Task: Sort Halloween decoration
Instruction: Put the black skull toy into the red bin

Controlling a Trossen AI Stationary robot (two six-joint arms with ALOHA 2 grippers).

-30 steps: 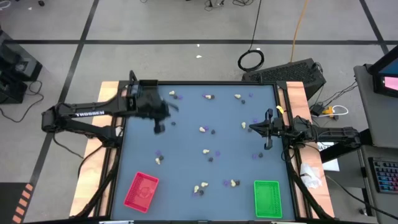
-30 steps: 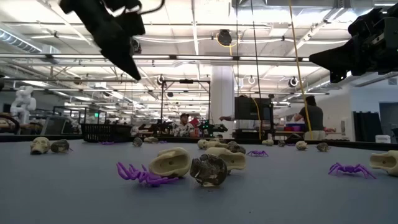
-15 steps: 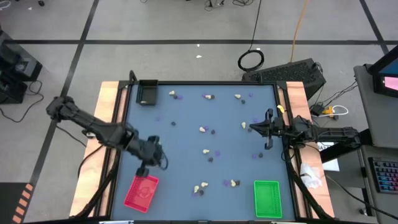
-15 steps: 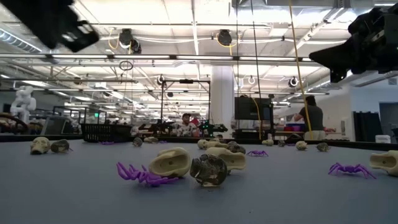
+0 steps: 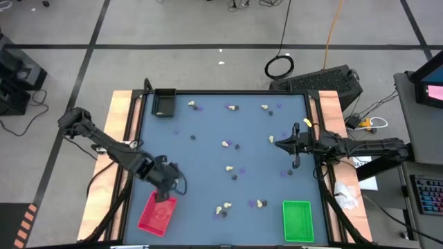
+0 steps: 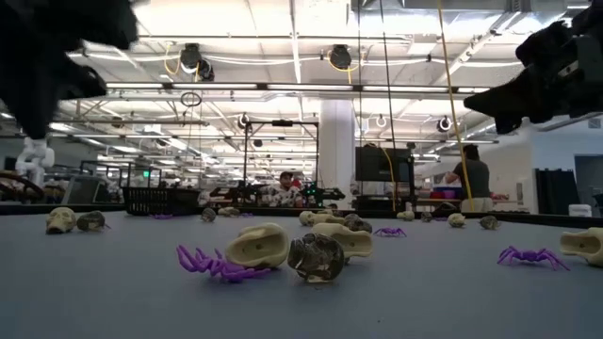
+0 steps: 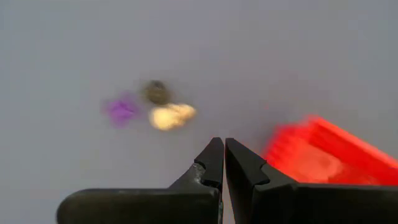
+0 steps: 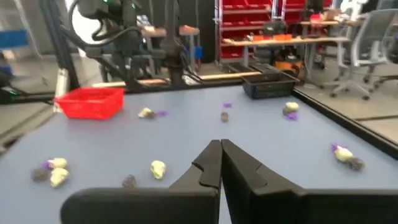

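Left gripper (image 7: 224,163) pinched together, empty, over red tray (image 5: 158,213) edge; purple, black and cream trinkets (image 7: 151,109) lie just ahead (unobstructed). Right gripper (image 8: 221,163) likewise together, waiting at the table's right side.

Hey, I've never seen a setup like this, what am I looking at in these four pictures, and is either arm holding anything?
These are two robot arms at a blue table. One picture looks straight down, one looks level across the tabletop, and two come from cameras on the arms' wrists. Scattered on the table are Halloween trinkets: cream skulls, dark lumps and purple spiders. A red tray, a green tray and a black tray sit near the edges. The left gripper is by the red tray, the right gripper at the table's right side. Both are shut, with nothing visible between their fingers.
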